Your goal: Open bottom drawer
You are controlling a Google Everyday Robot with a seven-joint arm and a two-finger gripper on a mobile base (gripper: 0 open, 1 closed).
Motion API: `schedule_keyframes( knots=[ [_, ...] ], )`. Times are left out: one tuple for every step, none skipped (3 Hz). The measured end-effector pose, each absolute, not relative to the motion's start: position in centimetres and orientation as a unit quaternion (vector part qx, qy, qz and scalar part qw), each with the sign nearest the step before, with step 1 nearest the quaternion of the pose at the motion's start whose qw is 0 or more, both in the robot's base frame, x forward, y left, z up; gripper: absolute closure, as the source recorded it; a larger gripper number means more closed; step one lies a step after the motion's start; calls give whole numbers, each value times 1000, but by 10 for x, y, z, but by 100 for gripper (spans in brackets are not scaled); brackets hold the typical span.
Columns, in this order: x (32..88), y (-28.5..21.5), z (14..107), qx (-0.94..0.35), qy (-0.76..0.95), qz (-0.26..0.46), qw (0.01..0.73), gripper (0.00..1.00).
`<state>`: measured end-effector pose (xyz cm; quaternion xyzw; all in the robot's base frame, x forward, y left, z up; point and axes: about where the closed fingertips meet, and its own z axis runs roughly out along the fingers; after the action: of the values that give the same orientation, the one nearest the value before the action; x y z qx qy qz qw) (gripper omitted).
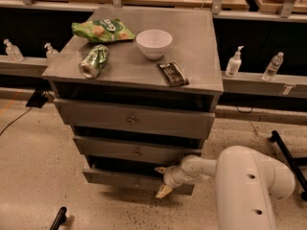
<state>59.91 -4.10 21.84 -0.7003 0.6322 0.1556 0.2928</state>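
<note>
The white arm reaches in low from the right, its gripper with fingers spread at the right end of the bottom drawer.

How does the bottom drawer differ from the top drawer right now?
The top drawer has the widest, tallest front; the bottom drawer has the narrowest, slimmest one. The top drawer's round knob shows at its centre; none can be made out on the bottom drawer. The gripper is at the bottom drawer's right part, fingers spread; nothing is at the top drawer. Both fronts are grey.
</note>
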Motion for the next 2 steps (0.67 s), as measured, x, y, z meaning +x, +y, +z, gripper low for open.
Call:
schedule_keyframes(
  knots=[
    [606,-40,189,-700,651,140,258,27],
    [600,-36,155,-701,663,138,222,39]
  ],
)
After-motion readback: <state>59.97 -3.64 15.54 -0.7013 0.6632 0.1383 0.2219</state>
